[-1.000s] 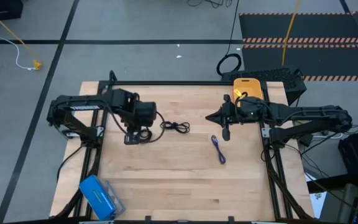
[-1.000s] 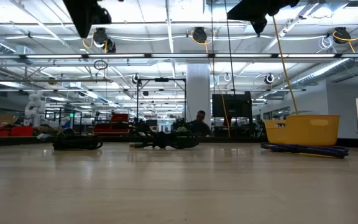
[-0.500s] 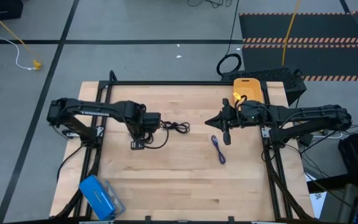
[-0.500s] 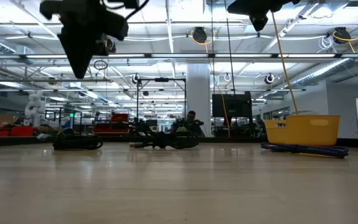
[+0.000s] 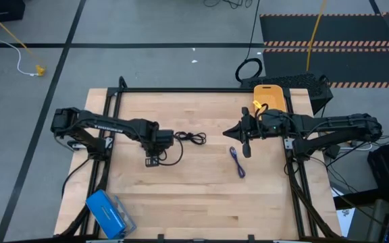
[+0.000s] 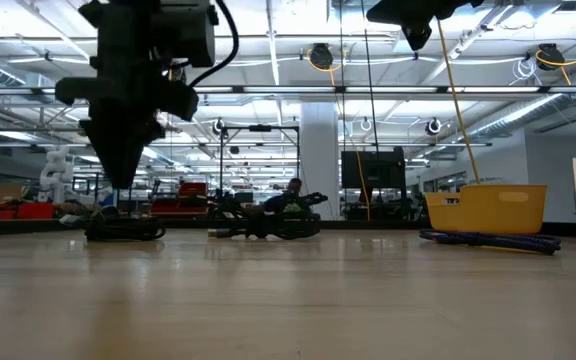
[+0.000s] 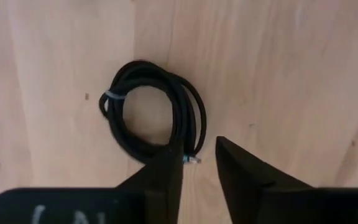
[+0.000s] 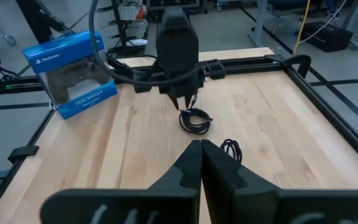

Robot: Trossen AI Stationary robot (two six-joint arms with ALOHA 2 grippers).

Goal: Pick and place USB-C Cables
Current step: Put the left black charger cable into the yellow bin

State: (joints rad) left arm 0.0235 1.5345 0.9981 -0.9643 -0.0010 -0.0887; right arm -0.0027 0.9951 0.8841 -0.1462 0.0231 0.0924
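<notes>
The left gripper [image 7: 199,163] hangs low over the left-centre of the table [image 5: 201,196], fingers parted by a narrow gap and grasping nothing, their tips just beside the near rim of a coiled black cable [image 7: 151,112] lying flat on the wood. A second black cable [image 5: 191,138] lies loosely bundled just to the right, and the purple cable [image 5: 238,162] stretches out farther right, below the right gripper [image 8: 200,149], which waits aloft with fingers pressed together, empty. The yellow bin [image 5: 269,95] sits at the far right edge; its inside cannot be judged from here. All three cables appear still on the table, so the work looks barely begun: first grasp pending, three carries left.
</notes>
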